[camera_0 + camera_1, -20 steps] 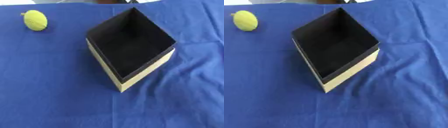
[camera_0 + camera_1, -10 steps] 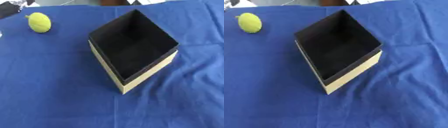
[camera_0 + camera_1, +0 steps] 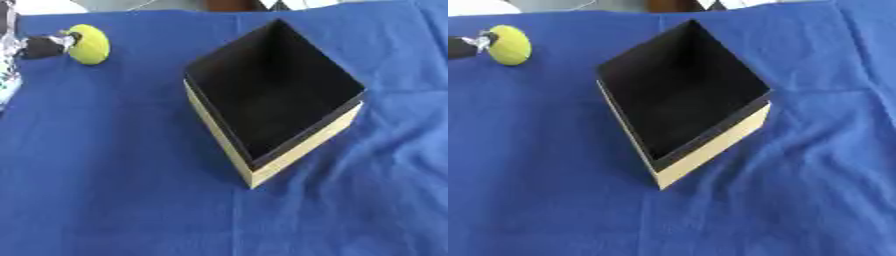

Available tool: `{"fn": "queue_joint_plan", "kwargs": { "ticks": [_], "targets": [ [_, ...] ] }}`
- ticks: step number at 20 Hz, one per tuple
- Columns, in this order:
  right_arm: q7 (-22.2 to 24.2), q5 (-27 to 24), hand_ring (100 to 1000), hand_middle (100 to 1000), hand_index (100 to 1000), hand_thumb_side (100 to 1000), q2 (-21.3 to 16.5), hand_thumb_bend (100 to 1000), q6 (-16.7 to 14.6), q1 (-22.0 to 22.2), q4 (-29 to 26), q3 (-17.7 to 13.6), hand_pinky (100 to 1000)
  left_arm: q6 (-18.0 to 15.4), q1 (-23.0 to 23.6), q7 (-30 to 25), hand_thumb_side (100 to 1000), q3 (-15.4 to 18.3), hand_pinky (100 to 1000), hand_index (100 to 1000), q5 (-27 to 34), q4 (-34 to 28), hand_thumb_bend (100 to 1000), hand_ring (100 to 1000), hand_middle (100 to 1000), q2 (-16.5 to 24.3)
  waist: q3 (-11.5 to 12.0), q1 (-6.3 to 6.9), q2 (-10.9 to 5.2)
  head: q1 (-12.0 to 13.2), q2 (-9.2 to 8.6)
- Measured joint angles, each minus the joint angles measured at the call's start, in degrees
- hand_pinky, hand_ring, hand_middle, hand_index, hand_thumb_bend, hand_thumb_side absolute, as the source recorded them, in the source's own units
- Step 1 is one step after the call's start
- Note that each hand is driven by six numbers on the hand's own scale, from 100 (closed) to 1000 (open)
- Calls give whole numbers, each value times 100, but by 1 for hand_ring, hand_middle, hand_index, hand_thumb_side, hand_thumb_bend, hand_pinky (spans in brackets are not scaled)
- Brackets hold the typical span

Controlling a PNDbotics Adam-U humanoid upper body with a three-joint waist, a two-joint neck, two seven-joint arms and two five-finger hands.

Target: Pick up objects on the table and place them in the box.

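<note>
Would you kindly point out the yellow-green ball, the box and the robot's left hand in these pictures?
yellow-green ball (image 3: 90, 44), left eye view, middle of its surface.
box (image 3: 229, 134), left eye view, tan outer wall.
left hand (image 3: 44, 45), left eye view, dark finger beside the ball.

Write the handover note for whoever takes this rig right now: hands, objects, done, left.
Left hand: at the far left edge, a fingertip against the yellow-green ball; whether the fingers are open or curled cannot be seen.
Right hand: not in view.
Box: open, at the centre of the blue cloth, nothing visible inside it.
Done: nothing boxed.
Left: grasp the ball, carry it right, drop it in the box.
</note>
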Motion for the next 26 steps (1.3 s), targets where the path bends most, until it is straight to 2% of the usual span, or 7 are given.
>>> {"fn": "queue_joint_plan", "kwargs": {
  "ticks": [2,7,14,16,18,21,26],
  "targets": [
    [-4,0,881,798,875,100,0,100,4,2,0,-3,875,-186,-48,-186,318,102,951,953,-185,138,597,1000,986,-58,0,0,0,12,4],
    [-6,0,881,798,874,100,4,100,7,22,0,-4,875,-648,-144,-649,159,453,890,932,-654,299,436,1000,986,-98,8,0,0,52,33],
    [-6,-12,881,797,873,100,44,100,7,45,0,-6,875,-1168,-250,-1266,138,921,851,926,-1025,352,421,1000,993,-136,5,0,0,136,83],
    [-6,-14,881,797,873,100,44,100,7,45,0,-9,875,-1204,-261,-1449,138,998,851,926,-1045,341,421,1000,993,-136,3,0,0,148,84],
    [-6,-16,882,796,871,100,45,100,7,45,0,-9,875,-1201,-271,-1629,138,1051,868,924,-1050,302,382,1000,997,-136,-9,0,0,165,84],
    [-5,-20,881,795,871,100,47,100,6,42,0,-14,875,-1156,-349,-1899,133,1076,901,922,-1048,271,341,1000,995,-141,-157,37,0,206,79],
    [-17,-43,879,795,870,100,49,100,-6,-7,0,-35,875,-1003,-419,-2343,152,1079,927,935,-1044,271,343,1000,984,-140,-307,118,0,231,8]
  ]
}}
